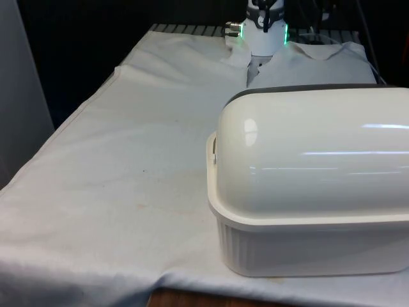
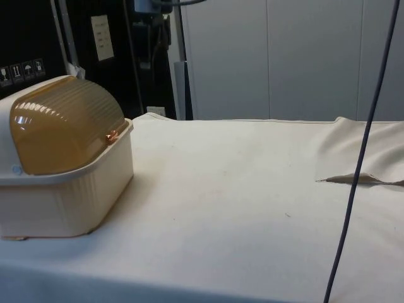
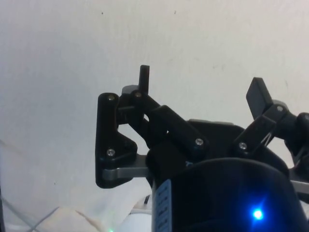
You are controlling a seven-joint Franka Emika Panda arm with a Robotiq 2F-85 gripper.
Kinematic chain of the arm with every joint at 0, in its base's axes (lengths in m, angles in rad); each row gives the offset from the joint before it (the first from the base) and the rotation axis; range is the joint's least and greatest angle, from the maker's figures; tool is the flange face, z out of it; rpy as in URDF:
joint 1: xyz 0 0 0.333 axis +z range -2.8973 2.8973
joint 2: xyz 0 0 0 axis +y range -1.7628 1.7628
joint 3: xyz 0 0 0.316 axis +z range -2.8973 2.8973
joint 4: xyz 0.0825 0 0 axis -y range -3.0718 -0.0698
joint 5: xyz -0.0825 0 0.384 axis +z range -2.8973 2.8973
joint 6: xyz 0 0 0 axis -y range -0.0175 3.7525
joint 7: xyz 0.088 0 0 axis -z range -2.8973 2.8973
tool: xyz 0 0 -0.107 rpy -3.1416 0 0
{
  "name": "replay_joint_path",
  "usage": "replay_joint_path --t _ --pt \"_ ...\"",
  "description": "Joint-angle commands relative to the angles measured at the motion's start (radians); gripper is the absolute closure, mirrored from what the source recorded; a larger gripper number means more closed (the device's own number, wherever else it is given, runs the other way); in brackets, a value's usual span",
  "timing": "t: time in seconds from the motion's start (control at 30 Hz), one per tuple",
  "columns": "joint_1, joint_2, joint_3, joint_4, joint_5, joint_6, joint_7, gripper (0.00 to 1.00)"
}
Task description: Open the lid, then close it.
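A cream bread box [image 1: 313,243] stands near the table's front edge at the front view's right, its rounded back towards that camera. In the side view the bread box [image 2: 63,202] shows an amber ribbed roll-top lid [image 2: 63,123], rolled down shut, with a small handle [image 2: 114,135] at its lower edge. In the wrist view my gripper [image 3: 200,87] is open, its two black fingers [image 3: 144,77] wide apart over bare white cloth with nothing between them.
The robot's base [image 1: 261,32] stands at the table's far end. White cloth [image 1: 128,173] covers the table, with a raised fold [image 2: 353,178]. A dark cable [image 2: 360,158] hangs close to the side camera.
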State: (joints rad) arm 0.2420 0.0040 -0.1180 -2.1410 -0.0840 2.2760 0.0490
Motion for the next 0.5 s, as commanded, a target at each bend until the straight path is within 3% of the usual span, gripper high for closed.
replay_joint_path --t 0.0,0.47 --pt "0.0 0.003 0.0 -0.009 0.001 0.025 -0.006 0.0" --pt "-0.001 0.066 0.002 -0.074 0.009 0.171 -0.029 0.0"
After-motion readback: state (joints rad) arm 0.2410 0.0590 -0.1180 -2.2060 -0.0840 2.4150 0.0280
